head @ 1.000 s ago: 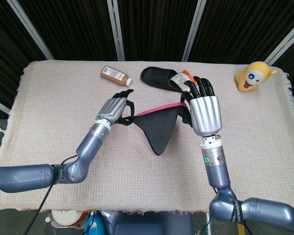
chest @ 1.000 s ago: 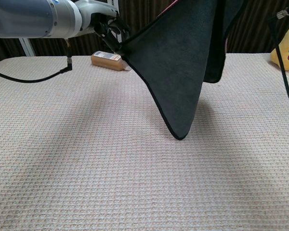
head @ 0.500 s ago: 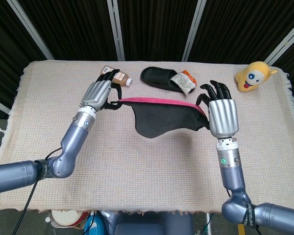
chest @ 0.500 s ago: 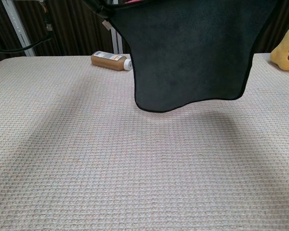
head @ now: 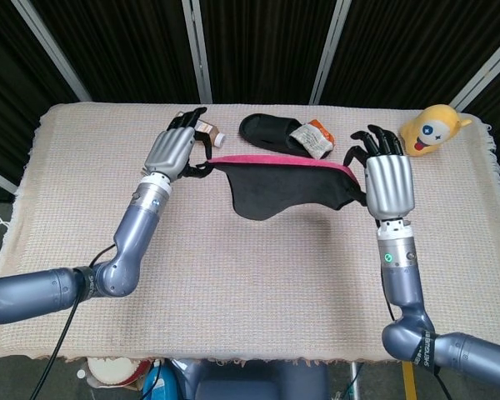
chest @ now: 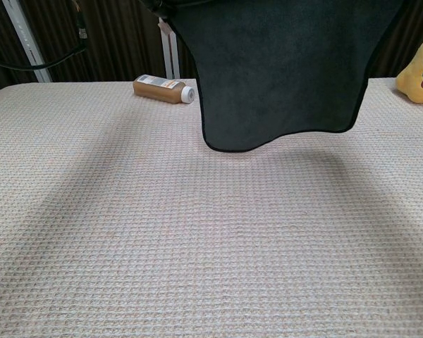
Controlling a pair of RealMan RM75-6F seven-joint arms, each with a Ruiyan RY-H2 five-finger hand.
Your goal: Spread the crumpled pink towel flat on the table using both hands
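Observation:
The towel hangs stretched in the air between my two hands, above the table's far middle. It shows a pink top edge and a dark face; in the chest view the towel is a dark sheet hanging clear of the table. My left hand grips its left corner. My right hand grips its right corner, back of the hand toward the head camera. Neither hand shows plainly in the chest view.
A brown bottle lies at the back behind my left hand, also the bottle in the chest view. A black slipper with a snack packet lies at the back centre. A yellow plush toy sits at the back right.
Both hands have moved apart, the left also upward, pulling the towel from a hanging point into a taut wide sheet. Since half a second ago the towel has risen slightly.

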